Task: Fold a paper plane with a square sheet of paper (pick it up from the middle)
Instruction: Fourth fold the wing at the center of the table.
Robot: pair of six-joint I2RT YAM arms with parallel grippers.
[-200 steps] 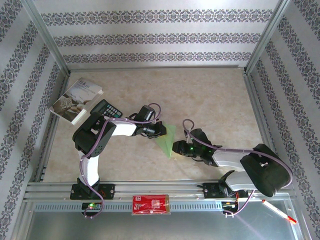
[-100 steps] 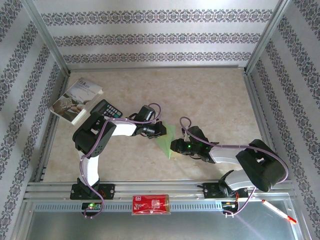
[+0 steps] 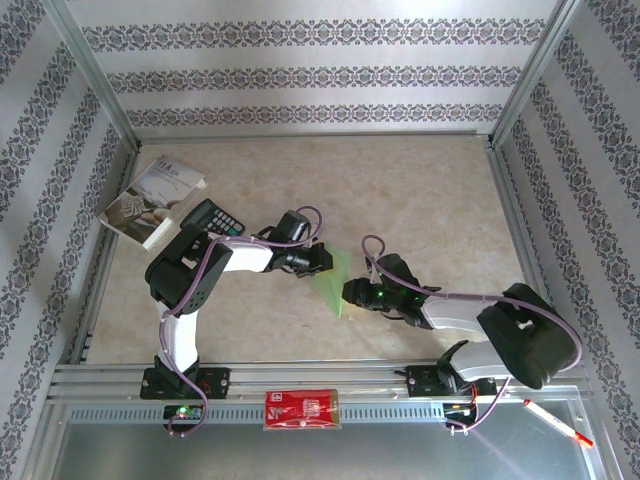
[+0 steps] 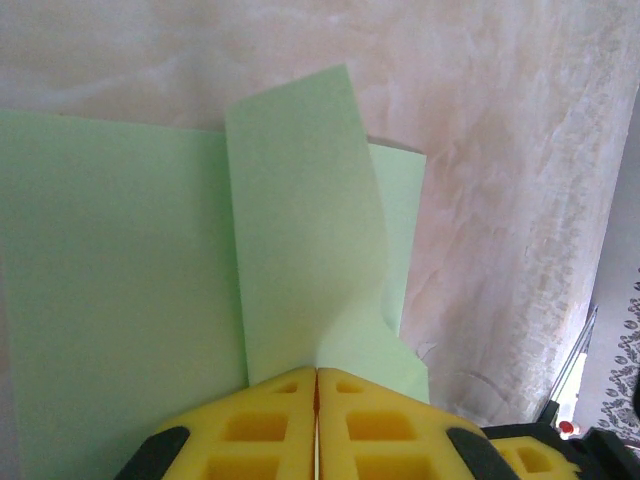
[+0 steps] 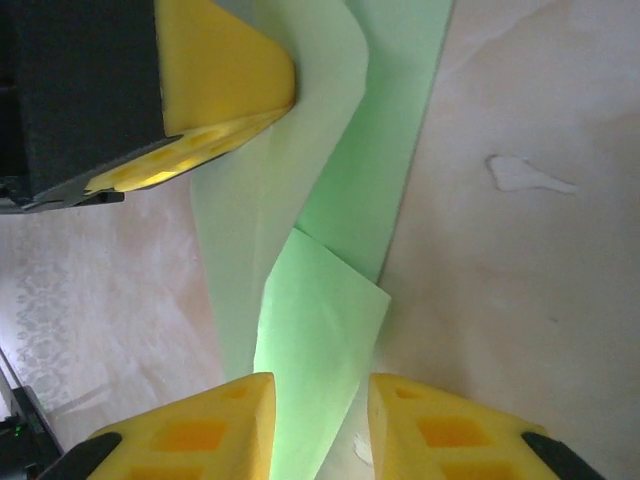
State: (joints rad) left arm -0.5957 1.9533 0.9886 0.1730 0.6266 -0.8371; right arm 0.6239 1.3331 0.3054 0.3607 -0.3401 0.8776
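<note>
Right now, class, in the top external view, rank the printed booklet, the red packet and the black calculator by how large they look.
1. printed booklet, largest.
2. red packet.
3. black calculator, smallest as seen; the left arm hides part of it, so its rank is unsure.

Left claw shut, tips together; right claw low, jaws parted.

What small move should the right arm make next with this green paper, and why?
Probably close the right tool on the raised flap of the square sheet of paper. Its fingers stand apart with that flap's corner between them, and the left tool is shut on the sheet opposite, steadying it. Gripping should let the right arm carry the fold over.
</note>
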